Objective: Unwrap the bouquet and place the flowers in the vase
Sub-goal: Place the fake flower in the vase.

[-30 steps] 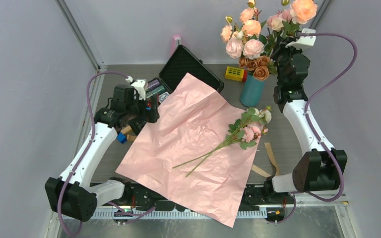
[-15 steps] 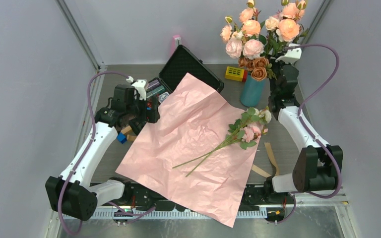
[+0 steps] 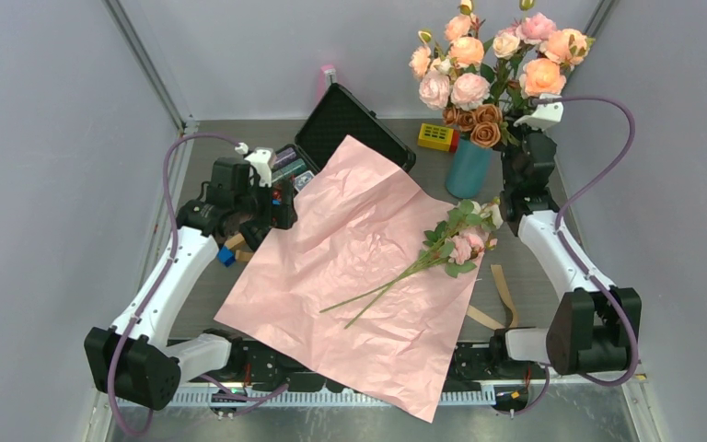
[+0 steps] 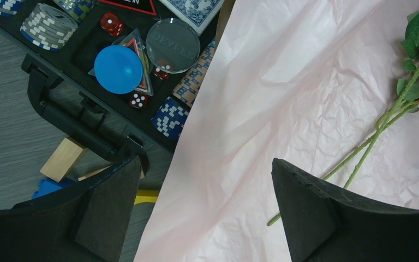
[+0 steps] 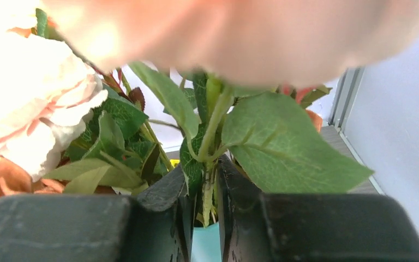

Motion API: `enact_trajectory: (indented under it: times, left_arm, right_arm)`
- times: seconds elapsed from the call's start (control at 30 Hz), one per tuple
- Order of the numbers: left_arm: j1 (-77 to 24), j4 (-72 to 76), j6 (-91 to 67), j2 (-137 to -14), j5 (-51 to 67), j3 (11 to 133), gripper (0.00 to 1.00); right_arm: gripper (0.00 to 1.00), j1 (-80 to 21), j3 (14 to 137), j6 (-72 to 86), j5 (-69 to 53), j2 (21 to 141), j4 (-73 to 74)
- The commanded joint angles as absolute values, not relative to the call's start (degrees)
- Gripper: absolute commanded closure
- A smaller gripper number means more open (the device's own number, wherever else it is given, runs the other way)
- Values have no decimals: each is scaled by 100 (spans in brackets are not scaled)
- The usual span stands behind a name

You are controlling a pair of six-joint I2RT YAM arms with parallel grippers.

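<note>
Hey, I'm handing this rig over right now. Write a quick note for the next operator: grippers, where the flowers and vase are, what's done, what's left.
Left gripper: open, empty, over the pink paper's left edge, beside the open case.
Right gripper: jaws narrowly around a stem of the larger rose bunch, just above the vase; grip unclear.
Flowers: loose on the spread paper, heads toward the vase.
Done: bouquet unwrapped.
Left: flowers into the vase, which the larger bunch occupies.

Flowers on pink paper
</note>
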State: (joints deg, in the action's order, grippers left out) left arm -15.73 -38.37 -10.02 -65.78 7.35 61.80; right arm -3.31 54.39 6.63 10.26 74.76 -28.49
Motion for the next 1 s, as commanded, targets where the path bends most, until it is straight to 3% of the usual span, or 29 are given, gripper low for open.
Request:
enact_trajectory:
  times: [0.0,0.47,0.77,0.97]
  left_arm:
    - [-1547,-3682,-976,-6473,837,6140,7]
    - [-1551,-3673,-976,-6466,865,6119,7]
    - [-1555,-3548,-979,-6362,1115,6032,8]
    - [-1688,-3428,-1216,-6212,1172,5964,10]
  right_arm:
    - [74,-361,5318,752,1175,7187,-2726]
    - [54,-360,4980,817,1336,6639,-2315]
    - [29,-360,4671,869,1419,6142,-2002]
    - [22,-360,4438,1038,1438,5482,-1475]
